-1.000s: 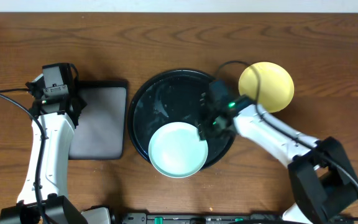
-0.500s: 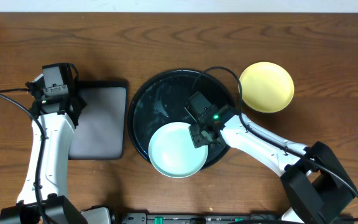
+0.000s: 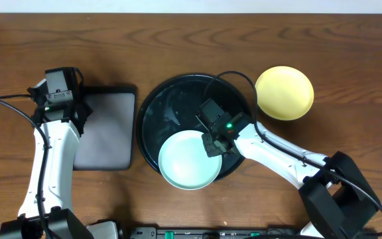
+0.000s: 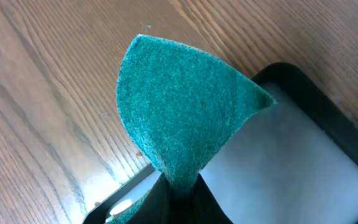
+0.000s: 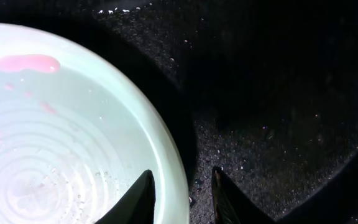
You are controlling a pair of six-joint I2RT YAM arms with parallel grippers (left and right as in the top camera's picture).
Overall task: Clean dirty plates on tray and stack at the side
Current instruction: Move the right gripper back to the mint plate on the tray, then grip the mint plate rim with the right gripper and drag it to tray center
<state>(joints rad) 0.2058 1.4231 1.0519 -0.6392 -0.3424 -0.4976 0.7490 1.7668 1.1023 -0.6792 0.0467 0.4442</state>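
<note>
Wood table (image 3: 178,40); right tool (image 5: 182,194) spread astride mint plate (image 5: 55,143), pink smear (image 5: 28,62) wrist-view only; left tool (image 4: 179,200) pinching sponge (image 4: 185,106).

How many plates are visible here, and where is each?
2. A mint plate lies on the black tray; a yellow plate sits on the table right of it. Another could be hidden beneath the yellow one.

Likely a robotics lab: wooden table (image 3: 178,40), left arm (image 3: 52,153), right arm (image 3: 277,149), trailing cable (image 3: 8,106).

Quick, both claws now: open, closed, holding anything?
Left claw: closed on the green fibrous scouring pad.
Right claw: open, astride the pale mint round plate's rim, not clamped.
</note>
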